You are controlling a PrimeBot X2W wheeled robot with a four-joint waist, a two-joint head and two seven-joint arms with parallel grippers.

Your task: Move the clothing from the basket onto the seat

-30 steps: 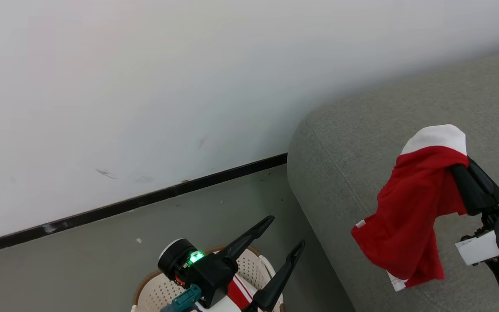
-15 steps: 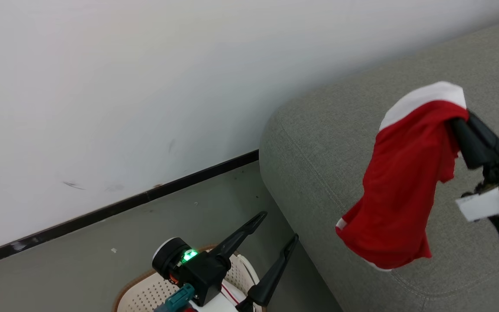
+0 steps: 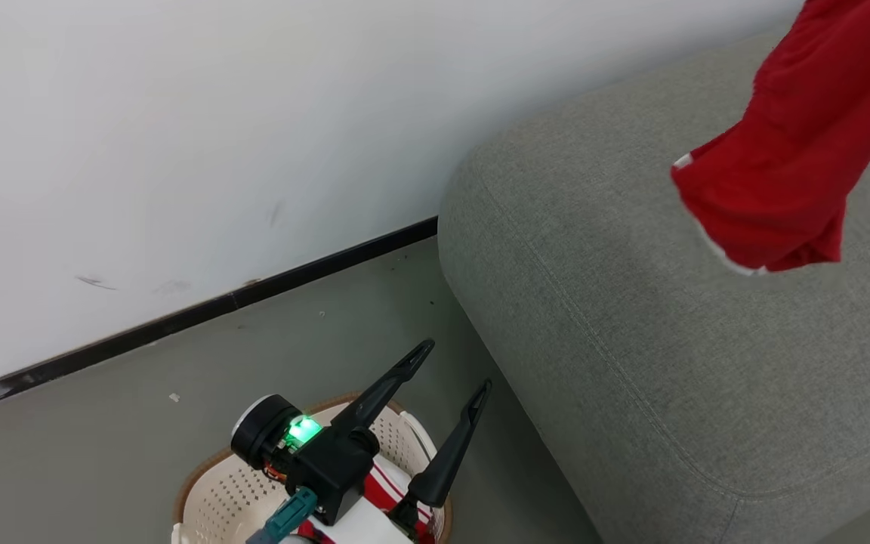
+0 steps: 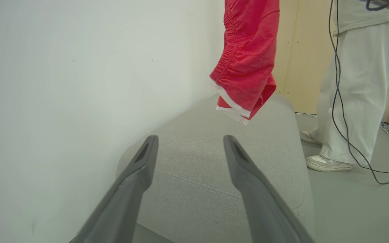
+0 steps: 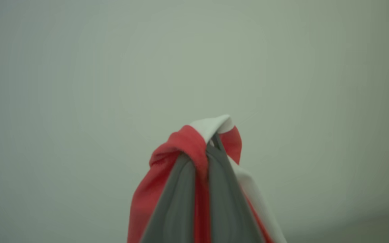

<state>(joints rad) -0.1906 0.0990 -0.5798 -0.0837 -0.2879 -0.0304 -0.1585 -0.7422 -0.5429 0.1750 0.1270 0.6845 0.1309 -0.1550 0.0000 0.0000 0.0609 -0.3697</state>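
your right gripper (image 5: 209,148) is pressed together on a bunched fold of the red garment (image 3: 790,151), which hangs at the upper right of the head view, above the seat (image 3: 631,340) and clear of it. the pinch looks thin; a swing could slip it loose, or a release too near the rounded edge could send it to the floor (image 3: 314,347). your left gripper (image 3: 454,368) is spread over the basket (image 3: 212,505) at the bottom, where the second garment (image 3: 384,483) waits.

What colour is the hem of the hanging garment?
The red garment has a white hem; the left wrist view shows it best.
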